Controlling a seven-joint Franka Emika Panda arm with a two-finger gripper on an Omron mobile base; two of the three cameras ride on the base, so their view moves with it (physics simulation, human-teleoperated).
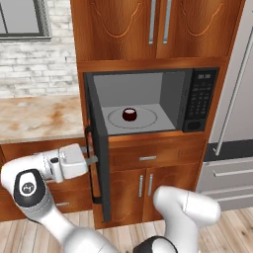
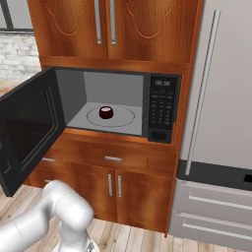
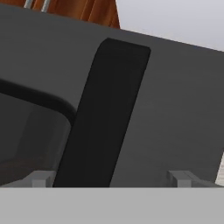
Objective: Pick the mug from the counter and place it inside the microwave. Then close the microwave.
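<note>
The mug (image 1: pixel 129 114) sits upright on the round glass turntable (image 1: pixel 148 118) inside the microwave (image 1: pixel 197 99), near the middle of the grey cavity, well beyond and to the right of the pincer (image 1: pixel 92 154). It is squat, round and dark maroon with a paler rim. The keypad (image 2: pixel 161 106) on the microwave's right side carries rows of small buttons and a lit display showing the time.

The microwave door (image 2: pixel 27 130) stands swung wide open to the left, a flat black panel with a dark window. Its black bar handle (image 3: pixel 103 116) rises straight ahead of the pincer in the hand view, smooth and matte with rounded corners, standing between the two grey fingertips (image 3: pixel 41 178). The tips are set apart on either side of the bar, close against the door's outer face; whether they press it I cannot tell.

Behind the pincer lies the mottled beige-and-rust marble counter (image 1: pixel 39 116). Glossy wooden cabinets (image 1: pixel 148 24) with metal pulls frame the microwave.
</note>
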